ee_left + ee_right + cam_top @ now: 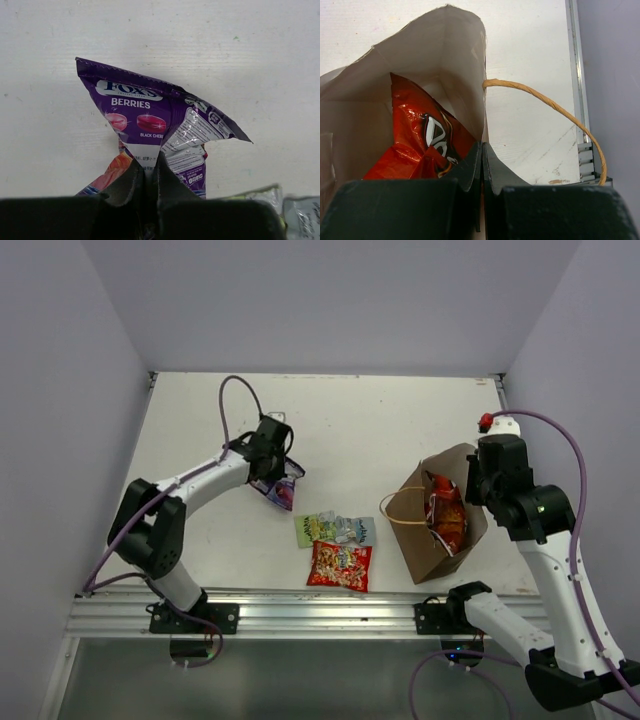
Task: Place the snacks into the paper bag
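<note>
- Top view: the purple packet (283, 490) is gripped by the left gripper (272, 470), whose jaws are drawn narrow on it, left of the middle of the table (380, 420). The paper bag (425, 555) lies well apart to the right. Its rim is pinched by the closed right gripper (476, 480), and a red chip bag (447, 515) is seen inside. A green packet (311, 529), a pale packet (356, 531) and a red candy packet (340, 566) lie between. The left arm is judged the nearer to them.
- Left wrist view: the purple packet hangs crumpled, with its long axis running across the frame. Some orange shows below the purple and is partly hidden. Whether it is a packet of its own, and whether it is also caught, cannot be told.
- Right wrist view: the bag's wall is clamped and the mouth is held open. The handle (555, 115) loops to the right. The bag's floor is hidden.
</note>
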Controlling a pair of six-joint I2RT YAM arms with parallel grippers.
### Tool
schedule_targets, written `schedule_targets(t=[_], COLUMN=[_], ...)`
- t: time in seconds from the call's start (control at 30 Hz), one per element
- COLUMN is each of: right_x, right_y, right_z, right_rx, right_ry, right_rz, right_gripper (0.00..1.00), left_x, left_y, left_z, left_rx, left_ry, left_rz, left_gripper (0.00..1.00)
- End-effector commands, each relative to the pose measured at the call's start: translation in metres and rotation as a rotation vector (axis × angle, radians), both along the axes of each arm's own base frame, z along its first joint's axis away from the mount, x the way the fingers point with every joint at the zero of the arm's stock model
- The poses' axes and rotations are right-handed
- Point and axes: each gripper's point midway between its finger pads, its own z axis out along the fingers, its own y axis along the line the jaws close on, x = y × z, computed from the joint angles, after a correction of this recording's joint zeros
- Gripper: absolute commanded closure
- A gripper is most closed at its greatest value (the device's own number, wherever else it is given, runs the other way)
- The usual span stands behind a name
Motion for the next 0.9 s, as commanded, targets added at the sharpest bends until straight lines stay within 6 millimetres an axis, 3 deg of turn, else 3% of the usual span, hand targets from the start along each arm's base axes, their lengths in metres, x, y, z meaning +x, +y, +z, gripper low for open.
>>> schedule_targets(t=[0.0, 0.07, 0.1, 0.17, 0.2, 0.3, 0.47, 0.5, 0.57, 0.63, 0.87], right_x=[0.004, 0.004, 0.003, 0.002, 0.002, 0.001, -0.001, -0.002, -0.002, -0.003, -0.008], right_y=[0.004, 0.004, 0.004, 0.004, 0.003, 0.003, 0.002, 0.002, 0.002, 0.002, 0.001], right_z=[0.011, 0.01, 0.009, 0.008, 0.008, 0.009, 0.011, 0.011, 0.013, 0.013, 0.013], right_rx=[0.027, 0.027, 0.029, 0.03, 0.03, 0.031, 0.033, 0.033, 0.036, 0.037, 0.037], right_ry=[-0.034, -0.033, -0.03, -0.029, -0.029, -0.033, -0.039, -0.038, -0.043, -0.044, -0.044], right_rz=[-0.001, -0.003, -0.004, -0.005, -0.005, -0.007, -0.007, -0.008, -0.007, -0.01, -0.013], right_gripper=[1.0, 1.0, 1.0, 1.0, 1.0, 1.0, 1.0, 1.0, 1.0, 1.0, 1.0], left_x=[0.022, 0.016, 0.015, 0.0, -0.008, -0.037, -0.066, -0.073, -0.089, -0.098, -0.142], left_y=[-0.042, -0.069, -0.086, -0.12, -0.135, -0.175, -0.229, -0.24, -0.26, -0.278, -0.328], left_z=[0.132, 0.186, 0.234, 0.284, 0.322, 0.38, 0.392, 0.377, 0.38, 0.363, 0.383], left_rx=[-0.199, -0.295, -0.375, -0.476, -0.552, -0.752, -0.914, -0.928, -1.007, -1.025, -1.089], left_ry=[-0.231, -0.305, -0.38, -0.458, -0.517, -0.567, -0.531, -0.494, -0.495, -0.458, -0.474], left_rz=[-0.055, -0.114, -0.157, -0.243, -0.292, -0.417, -0.546, -0.579, -0.628, -0.661, -0.799], left_gripper=[1.0, 1.0, 1.0, 1.0, 1.0, 1.0, 1.0, 1.0, 1.0, 1.0, 1.0])
